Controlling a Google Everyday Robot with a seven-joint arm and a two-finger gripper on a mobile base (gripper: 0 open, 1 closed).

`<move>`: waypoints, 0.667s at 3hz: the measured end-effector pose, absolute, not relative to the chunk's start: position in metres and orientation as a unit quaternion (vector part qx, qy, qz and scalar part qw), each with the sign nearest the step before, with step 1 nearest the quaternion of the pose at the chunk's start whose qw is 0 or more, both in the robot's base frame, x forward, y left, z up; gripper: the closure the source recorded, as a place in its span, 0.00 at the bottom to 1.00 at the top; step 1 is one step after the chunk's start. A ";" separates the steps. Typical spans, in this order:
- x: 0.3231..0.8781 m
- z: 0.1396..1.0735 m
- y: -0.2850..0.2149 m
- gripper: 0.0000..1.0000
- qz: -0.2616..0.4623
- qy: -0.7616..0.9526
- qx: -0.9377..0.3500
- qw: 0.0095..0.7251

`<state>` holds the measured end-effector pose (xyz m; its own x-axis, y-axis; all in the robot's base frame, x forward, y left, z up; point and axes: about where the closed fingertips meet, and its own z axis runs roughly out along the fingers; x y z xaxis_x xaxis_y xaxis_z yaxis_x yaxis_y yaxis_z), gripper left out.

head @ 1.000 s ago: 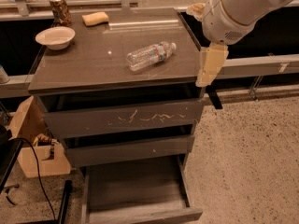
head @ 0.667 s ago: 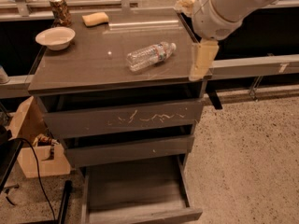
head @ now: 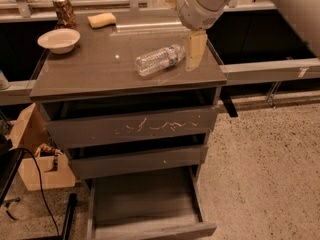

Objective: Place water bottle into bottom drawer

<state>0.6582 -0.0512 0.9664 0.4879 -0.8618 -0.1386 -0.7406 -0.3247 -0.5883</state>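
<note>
The water bottle (head: 159,60) lies on its side on the cabinet top, its white cap pointing right. My gripper (head: 194,56) hangs down over the right part of the cabinet top, just right of the bottle's cap end and close to it. It holds nothing that I can see. The bottom drawer (head: 150,231) is pulled open below the cabinet, and its wide shallow tray is bare inside.
A white bowl (head: 59,39), a patterned can (head: 64,10) and a yellow sponge (head: 101,19) sit at the back left of the top. The scratched top drawer (head: 135,126) and middle drawer (head: 137,161) are slightly ajar. A cardboard box (head: 30,151) and a cable lie at left.
My gripper has moved left from beyond the cabinet's right edge to over the top, ending beside the bottle's cap. The bottle and drawers have not moved.
</note>
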 end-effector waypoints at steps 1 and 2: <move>0.685 0.956 -0.035 0.00 -0.115 0.472 -0.832 0.270; 0.707 0.943 -0.023 0.00 -0.154 0.462 -0.838 0.244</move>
<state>0.7068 -0.0231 0.9431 0.5247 -0.8506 0.0332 -0.7001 -0.4534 -0.5516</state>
